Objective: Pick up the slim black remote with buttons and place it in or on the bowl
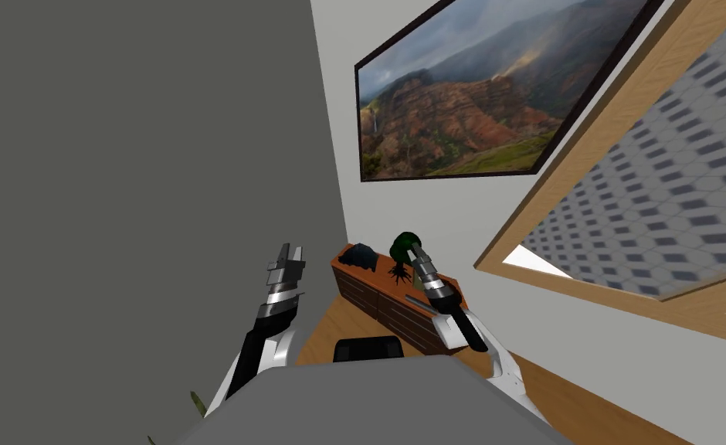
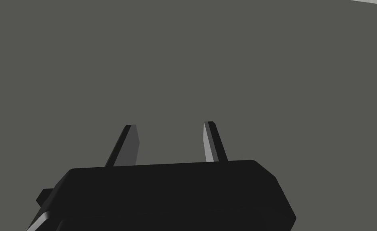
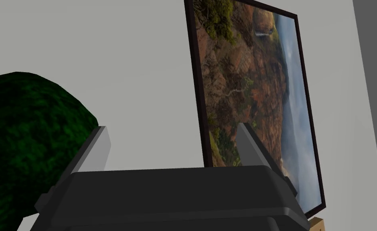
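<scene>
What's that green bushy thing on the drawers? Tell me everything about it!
The plant has a round, dark green, bushy top on thin dark stems that splay like twigs at the bottom. It stands on the brown wooden dresser by the white wall, near a black lumpy thing. I can't make out a pot. My right gripper, fingers open, is right beside the top; I can't tell if it touches.

White forearms [image 1: 279, 351], black-silver wrists [image 1: 280, 290], grey fingers [image 2: 209, 140]
</scene>
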